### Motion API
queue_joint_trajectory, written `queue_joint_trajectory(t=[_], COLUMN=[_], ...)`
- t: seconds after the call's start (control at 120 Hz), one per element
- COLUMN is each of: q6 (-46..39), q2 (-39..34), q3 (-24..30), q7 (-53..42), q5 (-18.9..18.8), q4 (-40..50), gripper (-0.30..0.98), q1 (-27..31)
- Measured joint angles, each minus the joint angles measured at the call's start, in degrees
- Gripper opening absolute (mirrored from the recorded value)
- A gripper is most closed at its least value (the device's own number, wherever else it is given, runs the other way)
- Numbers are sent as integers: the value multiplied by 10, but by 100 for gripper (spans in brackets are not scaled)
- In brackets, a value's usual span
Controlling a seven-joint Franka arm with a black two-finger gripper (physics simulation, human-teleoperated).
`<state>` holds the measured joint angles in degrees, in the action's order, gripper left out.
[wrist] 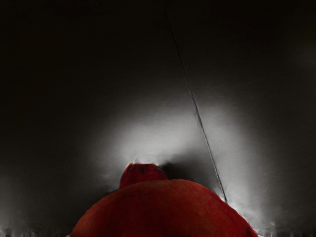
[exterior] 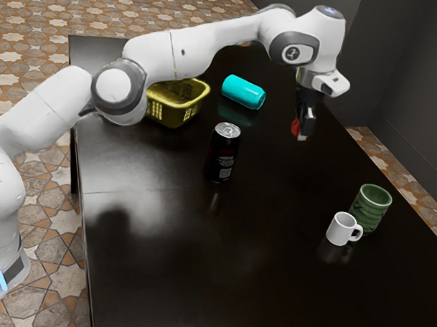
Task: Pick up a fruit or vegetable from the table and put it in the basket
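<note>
- Pomegranate (round, deep red, short crown) sits in my black two-finger gripper, above the glossy black table, well apart from the yellow slotted plastic basket.
- Claw: closed to fruit width, holding it.
- Handling, my guess: fairly heavy for its size, stiff rind, slick. Bruises or splits if dropped, could roll out of a shallow grip. I'd hold across the widest part, crown free, moderate squeeze.
- Exterior view gives me the fingers, the clearance and the basket. Wrist view gives me the crown, the rounded rind and a thin table seam.
</note>
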<state>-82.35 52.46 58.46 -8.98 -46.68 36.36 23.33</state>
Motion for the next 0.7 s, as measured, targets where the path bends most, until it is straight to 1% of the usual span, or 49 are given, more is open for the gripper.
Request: queue_joint_trajectory(t=[0.075, 0.142, 0.183, 0.217, 0.3, 0.375, 0.45, 0.517, 0.633, 0.7], q6=[19, 31, 35, 35, 21, 6, -12, -25, -46, -56], q2=[-61, -141, -195, -235, -334, -394, -414, -416, -401, -382], q3=[-79, -152, -185, -199, -210, -213, -213, -214, -214, -214], q7=[5, 9, 11, 13, 16, 14, 8, -1, -24, -39], q5=[53, 118, 159, 187, 254, 301, 333, 351, 367, 370], q4=[39, 115, 174, 221, 349, 426, 467, 483, 493, 490], gripper=[35, 35, 35, 35, 35, 35, 35, 35, 35, 35], q1=[14, 41, 63, 86, 169, 239, 301, 346, 420, 441])
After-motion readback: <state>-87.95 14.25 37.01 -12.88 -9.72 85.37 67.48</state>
